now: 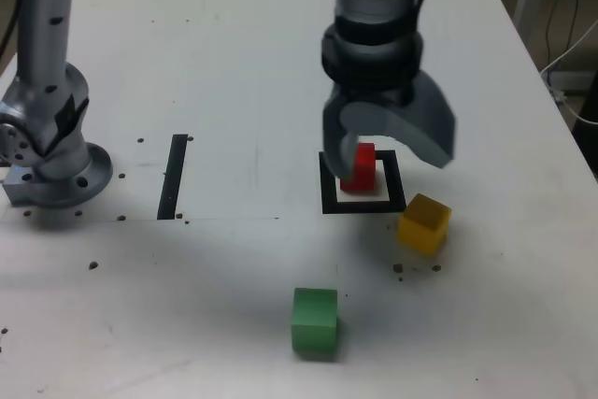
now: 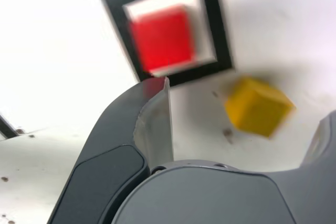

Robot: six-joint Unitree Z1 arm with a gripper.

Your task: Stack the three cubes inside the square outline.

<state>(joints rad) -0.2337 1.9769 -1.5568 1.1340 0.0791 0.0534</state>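
Note:
The red cube (image 1: 359,167) (image 2: 161,38) rests inside the black square outline (image 1: 363,204) (image 2: 220,40) on the white table. My gripper (image 1: 388,145) hangs just above it, open, its two grey jaws spread wide with nothing between them. The yellow cube (image 1: 424,222) (image 2: 258,106) sits on the table just outside the outline, toward the exterior view's right. Nearer the front edge stands the green cube (image 1: 315,320), apart from the others and out of the wrist view.
A straight black tape strip (image 1: 173,176) lies toward the exterior view's left. The arm's grey base (image 1: 51,151) stands at the far left. Small dark specks dot the table. The table's right edge (image 1: 551,100) runs well away from the yellow cube.

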